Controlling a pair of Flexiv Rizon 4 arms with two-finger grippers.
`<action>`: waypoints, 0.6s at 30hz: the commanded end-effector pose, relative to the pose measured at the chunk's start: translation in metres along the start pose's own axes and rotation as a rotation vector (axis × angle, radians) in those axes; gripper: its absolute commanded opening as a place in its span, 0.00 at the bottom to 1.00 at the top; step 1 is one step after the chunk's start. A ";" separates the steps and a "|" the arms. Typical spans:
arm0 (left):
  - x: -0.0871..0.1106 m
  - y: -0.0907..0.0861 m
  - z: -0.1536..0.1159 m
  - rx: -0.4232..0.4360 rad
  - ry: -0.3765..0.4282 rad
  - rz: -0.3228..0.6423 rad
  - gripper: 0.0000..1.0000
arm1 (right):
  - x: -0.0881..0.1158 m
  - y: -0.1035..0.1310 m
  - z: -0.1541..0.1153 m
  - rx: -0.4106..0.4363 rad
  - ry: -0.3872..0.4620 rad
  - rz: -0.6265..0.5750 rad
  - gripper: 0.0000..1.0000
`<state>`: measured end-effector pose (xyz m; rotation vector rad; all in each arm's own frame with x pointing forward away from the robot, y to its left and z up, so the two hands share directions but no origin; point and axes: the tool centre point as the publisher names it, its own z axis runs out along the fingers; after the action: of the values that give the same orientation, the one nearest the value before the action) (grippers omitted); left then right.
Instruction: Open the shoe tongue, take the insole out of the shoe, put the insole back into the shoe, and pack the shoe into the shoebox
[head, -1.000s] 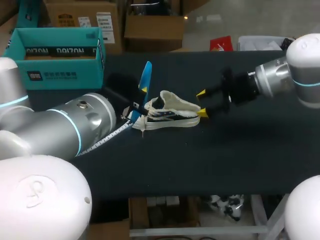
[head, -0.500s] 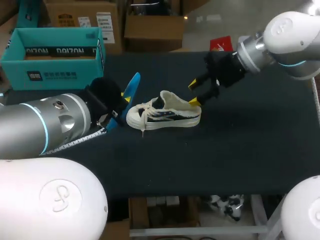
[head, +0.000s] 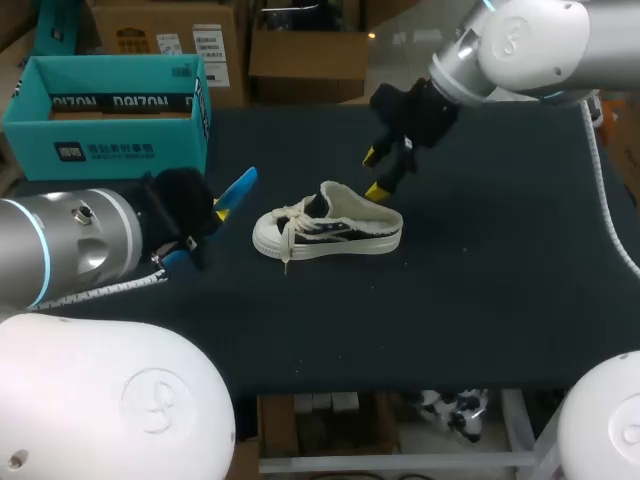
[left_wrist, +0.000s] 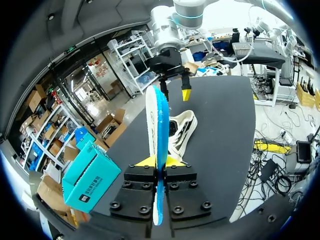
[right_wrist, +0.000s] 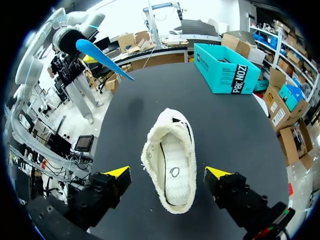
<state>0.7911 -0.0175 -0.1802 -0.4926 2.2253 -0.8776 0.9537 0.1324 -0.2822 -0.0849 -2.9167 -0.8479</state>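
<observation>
Black table (head: 480, 300): shoe (head: 330, 232) centre; left hand (left_wrist: 159, 161) clamps insole (left_wrist: 160, 115); right hand (right_wrist: 167, 172) spread.

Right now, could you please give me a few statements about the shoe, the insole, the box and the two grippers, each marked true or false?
1. The left gripper is shut on the blue insole. True.
2. The shoe sits inside the teal shoebox. False: it stands on the table, apart from the box.
3. The right gripper is open and holds nothing. True.
4. The shoe is tipped over on its side. False: it rests upright on its sole, its opening facing up.
</observation>
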 end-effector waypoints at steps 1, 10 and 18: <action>-0.006 -0.004 -0.006 -0.023 0.513 0.034 0.00 | -0.007 0.003 0.001 0.058 0.022 0.001 1.00; -0.024 -0.007 0.000 0.051 0.629 0.100 0.00 | -0.006 -0.001 0.007 0.069 0.041 0.003 1.00; -0.032 -0.005 0.006 0.094 0.695 0.093 0.00 | -0.017 -0.008 0.012 0.064 0.044 0.008 1.00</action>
<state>0.8111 -0.0078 -0.1617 -0.3375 2.2519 -0.9735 0.9636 0.1315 -0.2953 -0.0744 -2.9077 -0.7463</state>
